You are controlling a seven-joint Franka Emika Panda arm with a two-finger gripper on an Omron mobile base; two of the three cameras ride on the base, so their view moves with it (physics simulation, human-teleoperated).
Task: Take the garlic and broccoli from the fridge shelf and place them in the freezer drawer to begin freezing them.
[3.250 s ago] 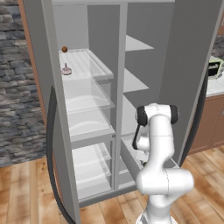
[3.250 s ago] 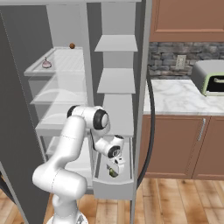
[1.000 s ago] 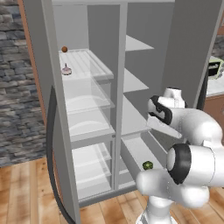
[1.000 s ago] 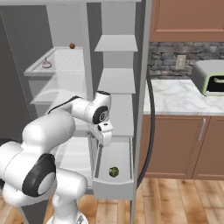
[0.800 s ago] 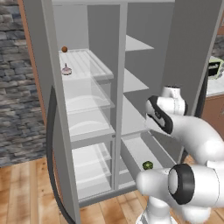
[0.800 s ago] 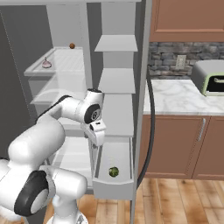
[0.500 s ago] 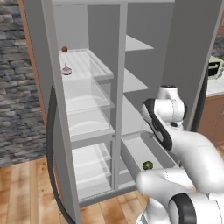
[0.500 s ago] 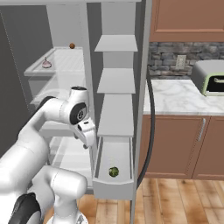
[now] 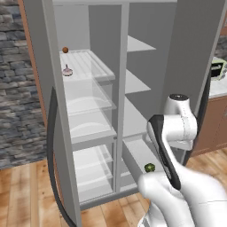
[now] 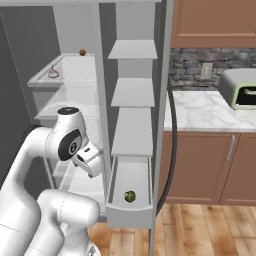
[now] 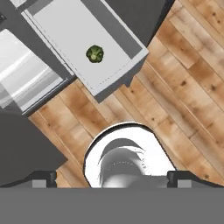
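The tool point(image 10: 95, 165) hangs beside the drawer, above the floor; I cannot tell how far it is open, and nothing shows in it. The broccoli point(image 11: 95, 54) lies on the freezer drawer point(image 10: 131, 216) floor near its front wall. The garlic point(image 9: 67, 70) sits at the fridge shelf point(image 9: 91, 66) front left edge, near an orange-brown ball point(image 9: 65, 50). Reaching up, the arm could clip the shelf rim. The fingertips are hard to make out.

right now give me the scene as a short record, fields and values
broccoli: lying in the freezer drawer, near its front end
garlic: on the fridge shelf, upper left compartment, near the front edge
orange-brown ball: on the same shelf, behind the garlic
freezer drawer state: pulled out, open
gripper: empty, finger tips apart, well above the drawer
task done: broccoli placed
task left: garlic not yet moved
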